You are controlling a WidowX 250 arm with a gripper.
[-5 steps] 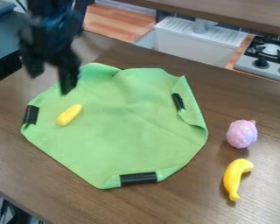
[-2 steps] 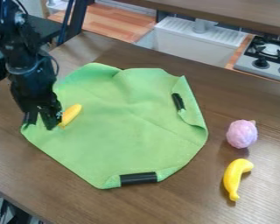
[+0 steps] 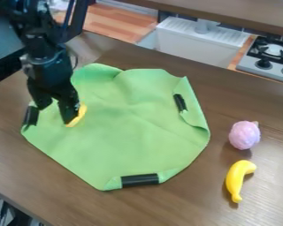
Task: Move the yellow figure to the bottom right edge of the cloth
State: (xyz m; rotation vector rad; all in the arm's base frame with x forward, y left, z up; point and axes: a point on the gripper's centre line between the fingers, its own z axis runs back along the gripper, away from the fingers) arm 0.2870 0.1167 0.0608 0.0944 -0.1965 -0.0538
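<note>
Black claw [image 3: 55, 114] is hanging, fingers apart, over the green cloth [image 3: 132, 132] at its left. Yellow figure [image 3: 81, 113] is lying there, partly hidden.

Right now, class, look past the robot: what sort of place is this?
Probably a toy kitchen set up beside a work table. A stove top with burners and knobs, a white sink and wood-look countertops show it.

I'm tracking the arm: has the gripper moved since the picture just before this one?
Yes, the gripper has moved rightward in the view, uncovering the black strip on the left edge of the cloth.
</note>
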